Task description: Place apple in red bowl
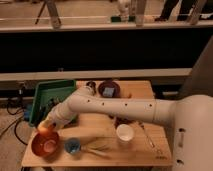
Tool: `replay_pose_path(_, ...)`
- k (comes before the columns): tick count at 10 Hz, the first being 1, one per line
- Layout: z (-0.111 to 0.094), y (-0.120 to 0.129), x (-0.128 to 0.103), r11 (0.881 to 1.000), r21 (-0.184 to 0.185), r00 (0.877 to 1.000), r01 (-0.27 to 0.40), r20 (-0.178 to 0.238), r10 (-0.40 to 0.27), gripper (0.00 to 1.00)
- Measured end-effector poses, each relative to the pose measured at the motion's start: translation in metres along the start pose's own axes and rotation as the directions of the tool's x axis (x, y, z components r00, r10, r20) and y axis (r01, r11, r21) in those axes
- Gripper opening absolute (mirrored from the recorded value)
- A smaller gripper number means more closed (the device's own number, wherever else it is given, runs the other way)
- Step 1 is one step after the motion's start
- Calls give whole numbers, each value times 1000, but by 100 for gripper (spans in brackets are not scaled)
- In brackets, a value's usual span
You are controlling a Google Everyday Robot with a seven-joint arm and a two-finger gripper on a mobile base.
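As we looked at the scene, we noted these points:

Pincer: the pincer (46,126) was at the left front of the counter (100,125), at the end of the white arm (115,106), directly above the back rim of the red bowl.
State of pincer: it was clamped on the apple; we saw the fruit sitting at its tip.
Apple: the apple (45,129) was held just over the red bowl, at its back edge; we could not tell if it touched the rim.
Red bowl: the red bowl (44,144) stood on the front left corner of the counter, with a lighter inside.
Blue cup: a small blue cup (72,146) stood just beside the red bowl, on its right.
White cup: a white cup (125,133) stood further right, well apart from the bowl.
Green tray: a green tray (42,97) lay behind the bowl, at the left back.
Dark bowl: a dark maroon bowl (108,89) stood at the back, behind the arm.
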Motion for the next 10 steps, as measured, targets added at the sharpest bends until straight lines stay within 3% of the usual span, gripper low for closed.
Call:
replay_pose_path(4, 3, 2, -4, 1000, 4, 1000, 1, 11, -1, 12)
replay_pose_path(9, 8, 4, -8, 1000, 8, 1000, 2, 27, -2, 12)
replay_pose_path(10, 9, 4, -8, 1000, 9, 1000, 2, 30, -2, 19)
